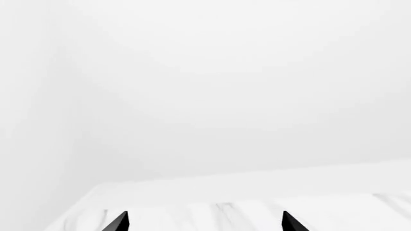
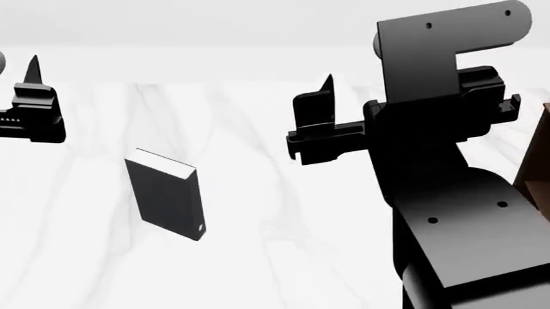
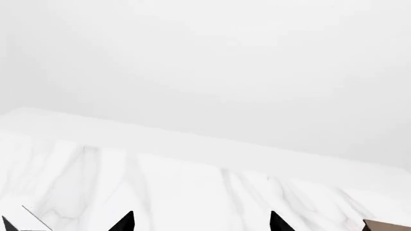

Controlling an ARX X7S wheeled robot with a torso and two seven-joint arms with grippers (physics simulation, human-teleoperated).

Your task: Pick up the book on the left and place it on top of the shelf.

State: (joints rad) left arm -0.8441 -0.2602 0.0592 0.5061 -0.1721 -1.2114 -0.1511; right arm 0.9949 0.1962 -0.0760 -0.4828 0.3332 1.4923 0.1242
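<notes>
Left of desk (image 2: 257, 257) centre, book (image 2: 165, 201) stood upright, spine toward 5 o'clock. Judged rigid, light, smooth-covered; best gripped across covers near top. Left hand (image 1: 204, 222) and right hand (image 3: 201, 222) released, empty.

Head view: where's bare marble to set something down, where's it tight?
Bare white marble table lies between the upright black hardcover book and the right gripper, and nearer than the book. It is tight at the right edge, where the right arm hides the dark brown shelf.
</notes>
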